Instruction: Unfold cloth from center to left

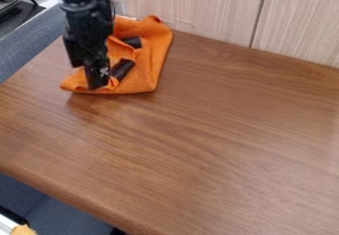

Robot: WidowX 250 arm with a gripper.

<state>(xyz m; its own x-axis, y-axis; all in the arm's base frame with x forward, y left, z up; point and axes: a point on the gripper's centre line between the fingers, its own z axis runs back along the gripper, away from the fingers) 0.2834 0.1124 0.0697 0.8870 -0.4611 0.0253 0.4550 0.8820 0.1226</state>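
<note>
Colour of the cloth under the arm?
The folded cloth is plain orange; it shows best in the camera view.

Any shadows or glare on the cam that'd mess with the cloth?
Camera view: soft shadow on the table just below the cloth and gripper; faint pale sheen at the table's right side, away from the cloth; no glare hiding it.

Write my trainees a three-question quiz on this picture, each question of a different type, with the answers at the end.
1. What colour is the cloth on the wooden table?
2. True or false: the cloth lies near the picture's bottom right corner.
3. Which hides part of the cloth from the camera?
a) a saucepan
b) the robot arm
c) a cardboard box

Key: 1. orange; 2. false; 3. b
</note>
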